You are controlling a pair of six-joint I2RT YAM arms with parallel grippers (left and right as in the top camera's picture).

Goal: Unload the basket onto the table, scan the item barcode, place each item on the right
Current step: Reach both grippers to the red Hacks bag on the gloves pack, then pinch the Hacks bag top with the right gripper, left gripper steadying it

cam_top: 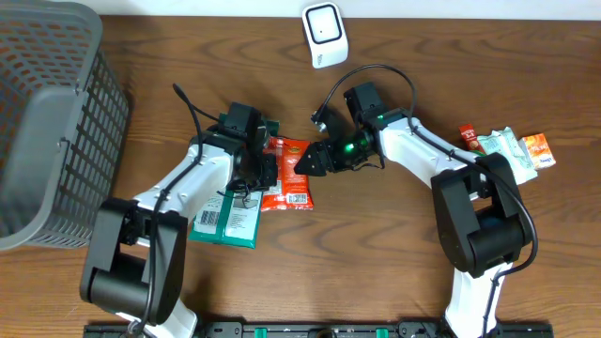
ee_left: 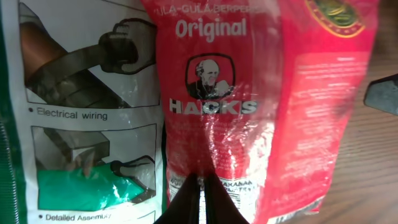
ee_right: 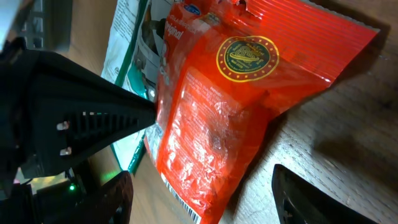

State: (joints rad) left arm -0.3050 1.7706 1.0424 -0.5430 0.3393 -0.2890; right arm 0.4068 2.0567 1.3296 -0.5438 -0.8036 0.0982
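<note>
A red candy packet (cam_top: 293,178) marked "Hacks" (ee_left: 249,93) lies partly over a green-and-white packet (cam_top: 225,218). My left gripper (cam_top: 266,174) (ee_left: 200,186) is shut on the red packet's left edge. In the right wrist view the red packet (ee_right: 230,106) stands tilted off the wood, with the black left fingers (ee_right: 124,115) at its side. Its barcode (ee_right: 183,205) shows along the lower edge. My right gripper (cam_top: 308,161) (ee_right: 202,199) is open, its fingers by the red packet's right edge and not touching it. A white scanner (cam_top: 325,35) stands at the back edge.
A grey mesh basket (cam_top: 47,122) fills the far left. Several small packets (cam_top: 507,145) lie at the right beside the right arm's base. The green-and-white packet (ee_left: 87,124) lies flat to the left of the red one.
</note>
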